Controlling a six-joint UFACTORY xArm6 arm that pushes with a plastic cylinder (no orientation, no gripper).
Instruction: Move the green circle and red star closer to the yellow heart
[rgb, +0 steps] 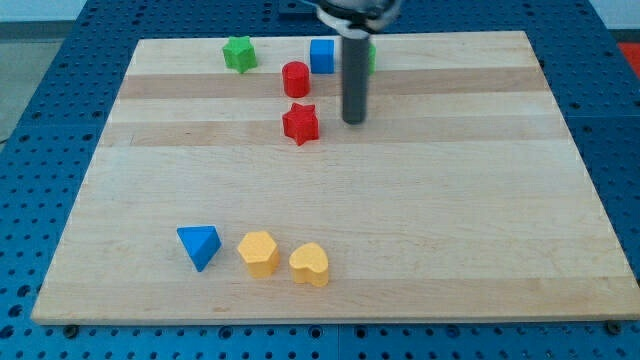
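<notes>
The red star (300, 123) lies in the upper middle of the wooden board (450, 230). My tip (354, 121) stands just to the star's right, a short gap away. The green circle (371, 57) is mostly hidden behind the rod near the view's top; only a green sliver shows. The yellow heart (310, 264) lies near the view's bottom, left of centre.
A red cylinder (295, 78) sits just above the star. A blue cube (322, 56) and a green star (239, 54) lie along the top edge. A yellow hexagon (259, 253) and a blue triangle (199, 246) lie left of the heart.
</notes>
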